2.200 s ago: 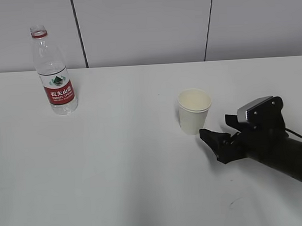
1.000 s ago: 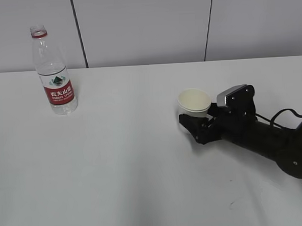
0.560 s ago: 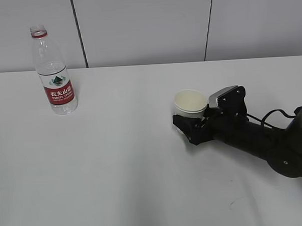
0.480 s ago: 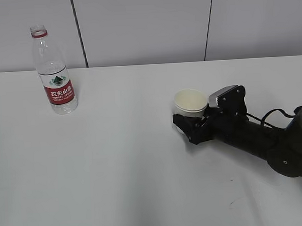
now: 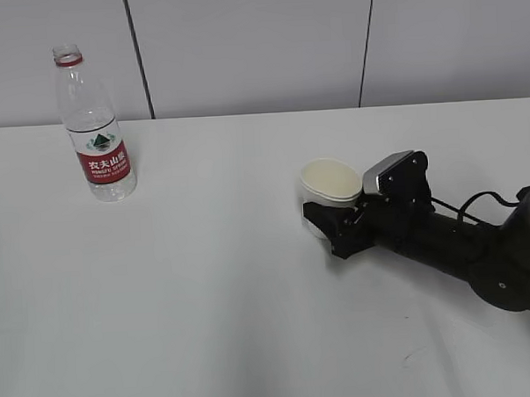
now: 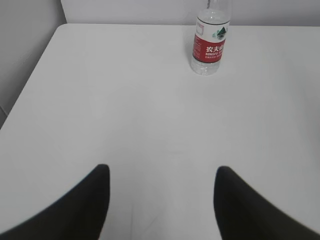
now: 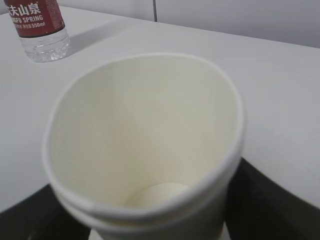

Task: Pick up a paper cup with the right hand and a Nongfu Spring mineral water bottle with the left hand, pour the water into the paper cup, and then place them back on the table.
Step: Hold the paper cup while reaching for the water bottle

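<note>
2 black fingers of the right hand (image 5: 335, 224) are squeezing the paper cup (image 5: 329, 185), its rim ovalling: light, crushable. Left hand (image 6: 160, 200) is hanging spread.

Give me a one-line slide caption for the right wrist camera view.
Right gripper closed around the empty paper cup, squeezing its rim oval; Nongfu Spring bottle stands behind on the white table.

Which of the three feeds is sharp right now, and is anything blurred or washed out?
Exterior view: evenly lit, sharp; cup and bottle clear, shadows faint. Left wrist view: bottle legible, but the fingers are dark blurs at the bottom edge. Right wrist view: the cup fills the frame, slightly soft; bottle label readable.
</note>
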Tool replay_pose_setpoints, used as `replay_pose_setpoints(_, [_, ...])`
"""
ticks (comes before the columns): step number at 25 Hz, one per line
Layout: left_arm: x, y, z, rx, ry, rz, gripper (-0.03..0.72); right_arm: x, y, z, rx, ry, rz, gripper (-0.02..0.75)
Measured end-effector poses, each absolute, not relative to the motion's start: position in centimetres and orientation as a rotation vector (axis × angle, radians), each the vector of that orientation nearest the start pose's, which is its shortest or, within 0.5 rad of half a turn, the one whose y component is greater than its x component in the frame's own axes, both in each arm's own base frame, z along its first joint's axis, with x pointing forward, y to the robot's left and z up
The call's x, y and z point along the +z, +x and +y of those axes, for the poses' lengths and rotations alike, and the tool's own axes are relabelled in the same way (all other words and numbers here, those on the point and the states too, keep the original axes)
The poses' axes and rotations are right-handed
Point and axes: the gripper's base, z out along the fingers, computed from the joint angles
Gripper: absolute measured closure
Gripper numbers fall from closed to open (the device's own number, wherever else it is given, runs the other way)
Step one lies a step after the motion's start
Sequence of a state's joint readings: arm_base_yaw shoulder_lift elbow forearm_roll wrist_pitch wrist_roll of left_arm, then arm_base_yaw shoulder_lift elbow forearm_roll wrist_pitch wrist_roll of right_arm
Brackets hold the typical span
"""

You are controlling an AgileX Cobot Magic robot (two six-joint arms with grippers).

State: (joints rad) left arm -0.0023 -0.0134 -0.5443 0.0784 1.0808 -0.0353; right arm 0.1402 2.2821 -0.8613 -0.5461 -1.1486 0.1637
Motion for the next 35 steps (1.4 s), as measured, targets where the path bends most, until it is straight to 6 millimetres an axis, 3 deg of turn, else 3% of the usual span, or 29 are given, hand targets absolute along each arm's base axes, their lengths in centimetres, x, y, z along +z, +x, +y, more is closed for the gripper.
replay_pose_setpoints(4, [28.8,-1.3,0.6,0.069,-0.04,2.005,0.283,6.2,36.2,9.7,0.496,-0.579,1.703,0.225])
replay_pose_setpoints(10, [28.9,-1.3,0.5,0.049,-0.038,1.999,0.28,9.9,36.6,10.0,0.494,-0.605,1.6,0.226])
replay_pose_setpoints(15, [31.4,0.4,0.3,0.027,-0.028,1.849,0.274,12.0,37.3,10.4,0.562,-0.599,1.552,0.226])
replay_pose_setpoints(18, [32.8,3.3,0.3,0.023,-0.019,1.789,0.257,12.3,37.4,10.6,0.598,-0.59,1.556,0.226])
replay_pose_setpoints(22, [33.9,8.0,0.1,0.014,-0.009,1.744,0.178,12.1,37.5,10.6,0.602,-0.598,1.582,0.226])
replay_pose_setpoints(26, [33.7,13.4,0.0,0.006,-0.001,1.718,0.142,12.0,37.4,10.7,0.622,-0.608,1.59,0.226])
replay_pose_setpoints(35, [28.2,23.6,-2.1,-0.069,0.085,1.78,0.136,12.2,38.1,10.7,0.606,-0.598,1.618,0.227])
